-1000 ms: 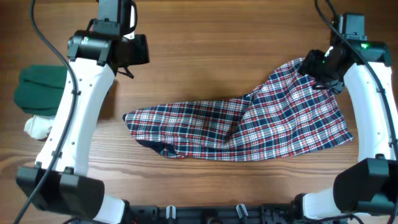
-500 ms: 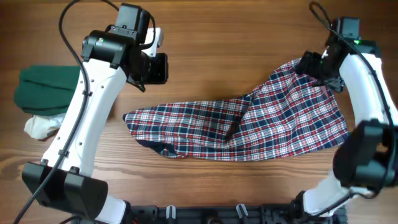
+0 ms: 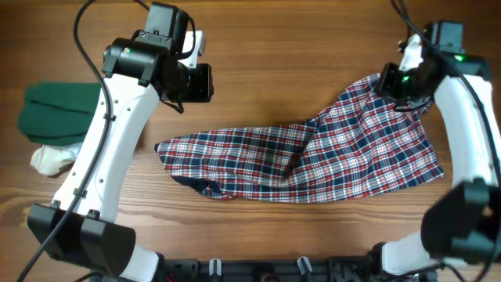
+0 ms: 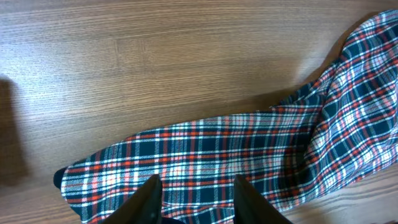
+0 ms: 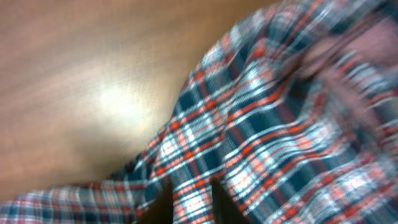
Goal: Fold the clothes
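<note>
A plaid garment [image 3: 313, 157] in navy, red and white lies crumpled across the middle and right of the wooden table [image 3: 274, 47]. My left gripper [image 3: 197, 83] hovers over bare wood beyond the garment's far left part. In the left wrist view the left gripper [image 4: 198, 200] is open, with nothing between its fingers [image 4: 151, 198] and the plaid garment [image 4: 205, 155] spread below. My right gripper [image 3: 395, 82] sits at the garment's far right corner. The right wrist view is blurred. There the right gripper [image 5: 190, 205] has narrow-set fingers [image 5: 164, 206] with nothing between them.
A folded green garment [image 3: 51, 113] lies at the table's left edge, with a crumpled white cloth [image 3: 51, 160] just in front of it. Bare wood runs along the back and the near edge.
The left arm has swung right, toward the plaid garment's far side, and then held still. The right gripper's jaws have narrowed above the garment's corner.
</note>
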Robot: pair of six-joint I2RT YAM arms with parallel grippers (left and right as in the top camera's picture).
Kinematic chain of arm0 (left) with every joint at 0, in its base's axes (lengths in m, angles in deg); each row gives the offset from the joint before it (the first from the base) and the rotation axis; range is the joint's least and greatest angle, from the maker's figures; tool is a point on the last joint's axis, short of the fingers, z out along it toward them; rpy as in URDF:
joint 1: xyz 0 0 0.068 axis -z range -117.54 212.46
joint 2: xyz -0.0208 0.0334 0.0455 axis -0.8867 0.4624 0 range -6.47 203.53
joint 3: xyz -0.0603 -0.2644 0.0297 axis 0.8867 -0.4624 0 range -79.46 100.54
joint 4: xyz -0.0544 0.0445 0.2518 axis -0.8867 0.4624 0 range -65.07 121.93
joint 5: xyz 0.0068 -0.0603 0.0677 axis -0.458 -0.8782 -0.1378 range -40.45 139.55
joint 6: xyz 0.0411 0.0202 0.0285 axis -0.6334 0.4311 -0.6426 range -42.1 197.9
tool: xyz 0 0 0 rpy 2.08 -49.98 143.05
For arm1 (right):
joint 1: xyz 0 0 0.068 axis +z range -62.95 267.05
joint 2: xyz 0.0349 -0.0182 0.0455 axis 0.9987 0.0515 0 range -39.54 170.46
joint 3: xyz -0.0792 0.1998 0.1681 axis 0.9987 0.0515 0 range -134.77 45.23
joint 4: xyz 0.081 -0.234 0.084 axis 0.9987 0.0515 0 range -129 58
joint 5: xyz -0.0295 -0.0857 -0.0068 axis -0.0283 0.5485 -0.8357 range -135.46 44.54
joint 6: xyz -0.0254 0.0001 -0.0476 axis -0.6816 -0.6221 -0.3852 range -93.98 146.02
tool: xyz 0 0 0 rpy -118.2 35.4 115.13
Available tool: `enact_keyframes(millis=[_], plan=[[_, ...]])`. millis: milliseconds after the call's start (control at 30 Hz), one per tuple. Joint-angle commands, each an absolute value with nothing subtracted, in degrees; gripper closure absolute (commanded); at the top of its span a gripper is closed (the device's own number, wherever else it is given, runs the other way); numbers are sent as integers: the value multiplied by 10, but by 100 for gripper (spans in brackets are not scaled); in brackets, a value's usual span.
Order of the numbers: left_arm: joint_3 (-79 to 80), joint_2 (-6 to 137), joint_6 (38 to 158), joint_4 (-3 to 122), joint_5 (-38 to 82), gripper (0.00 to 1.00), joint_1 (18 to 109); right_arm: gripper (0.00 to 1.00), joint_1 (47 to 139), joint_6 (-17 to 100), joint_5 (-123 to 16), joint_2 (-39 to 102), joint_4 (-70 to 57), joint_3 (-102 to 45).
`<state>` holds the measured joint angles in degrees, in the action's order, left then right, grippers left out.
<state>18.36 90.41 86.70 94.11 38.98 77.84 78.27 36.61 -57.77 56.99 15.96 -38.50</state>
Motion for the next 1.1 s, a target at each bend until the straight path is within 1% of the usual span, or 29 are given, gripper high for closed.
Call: enact_keyframes(millis=[0,33,100,133,167,200,233,267,300,333,367,467,533,633,733,800,867,933,1067], plan=[[190,908,856,936,389,58,781,37,777,361,-474,586,123,-386],[190,908,856,935,389,55,781,27,772,350,-475,603,109,-386],[190,908,856,935,389,51,781,16,764,341,-476,648,82,-386],[190,908,856,935,389,50,781,8,761,331,-478,679,70,-386],[190,908,856,935,389,49,781,5,759,318,-483,718,59,-386],[190,908,856,935,389,49,781,5,759,314,-483,735,56,-386],[190,908,856,935,389,48,781,7,759,313,-485,748,57,-386],[190,908,856,936,389,48,781,14,760,313,-493,755,61,-386],[190,908,856,935,389,48,781,25,760,313,-508,757,65,-386],[190,908,856,935,389,48,781,50,760,312,-533,754,70,-387],[190,908,856,934,389,48,781,69,760,304,-567,748,78,-388],[190,908,856,933,389,47,781,96,760,307,-687,708,118,-388],[190,908,856,933,389,47,781,96,760,331,-729,651,146,-389],[190,908,856,933,389,46,781,96,760,354,-734,544,168,-398],[190,908,856,933,389,46,781,96,760,345,-730,439,138,-400],[190,908,856,933,389,45,781,96,760,357,-690,396,94,-399],[190,908,856,933,389,45,781,96,760,415,-628,387,49,-399],[190,908,856,933,389,45,781,96,760,456,-596,411,6,-398],[190,908,856,933,389,44,781,96,758,520,-522,541,-104,-398]])
